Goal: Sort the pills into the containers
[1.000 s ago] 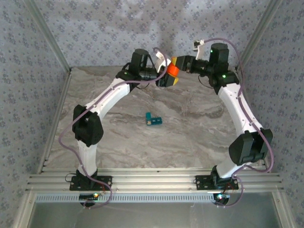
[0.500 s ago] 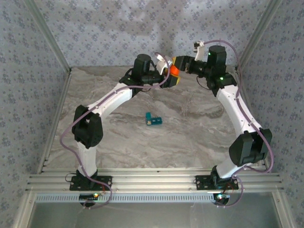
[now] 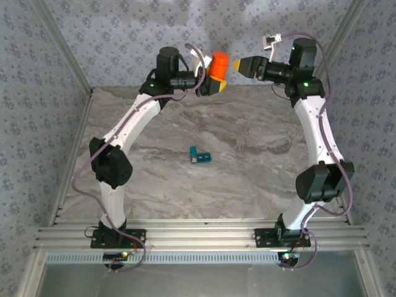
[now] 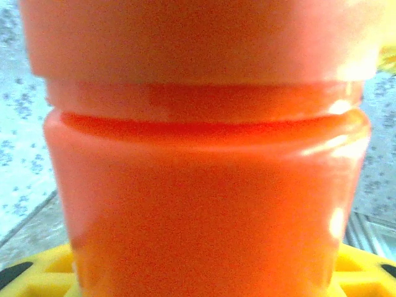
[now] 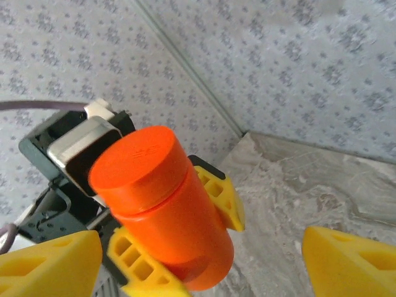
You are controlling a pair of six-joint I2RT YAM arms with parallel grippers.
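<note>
The orange cylindrical bottle (image 3: 217, 65) with its round cap (image 5: 140, 162) on is held upright in the air at the back of the table, my left gripper (image 3: 216, 85) shut on its body. Close up in the left wrist view, the bottle (image 4: 204, 204) hides most of the yellow fingers (image 4: 43, 275). My right gripper (image 3: 239, 64) is open just to the right of the bottle and not touching it; its yellow fingertips (image 5: 352, 263) stand wide apart. The teal pill box (image 3: 199, 156) lies at mid-table. I see no loose pills.
Patterned walls enclose the marble table (image 3: 260, 167) on the back and sides, and the bottle hangs close to the back wall (image 3: 247, 25). A metal rail (image 3: 198, 236) runs along the near edge by the arm bases.
The two grippers were together on the bottle. The right gripper has let go and drawn back to the right; the left arm has lifted the bottle up and swung it upright.
</note>
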